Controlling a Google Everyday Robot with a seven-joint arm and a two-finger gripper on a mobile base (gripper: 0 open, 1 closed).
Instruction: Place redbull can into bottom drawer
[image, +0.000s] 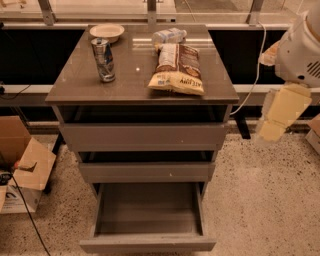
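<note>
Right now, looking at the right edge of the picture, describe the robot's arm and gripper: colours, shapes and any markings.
The arm is a bulky, rounded white shell with a patch of dark slotted vents on its side. Below it, off to the right of the cabinet, hangs the gripper, a flat, blocky, pale cream-yellow piece with angled edges. No lettering shows on either.

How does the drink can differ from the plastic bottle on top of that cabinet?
The redbull can stands upright near the left edge; the water bottle lies on its side at the back. The can is silver-and-blue metal; the bottle is clear plastic. Both sit on the cabinet top, untouched: the robot's hand hangs off to the cabinet's right.
</note>
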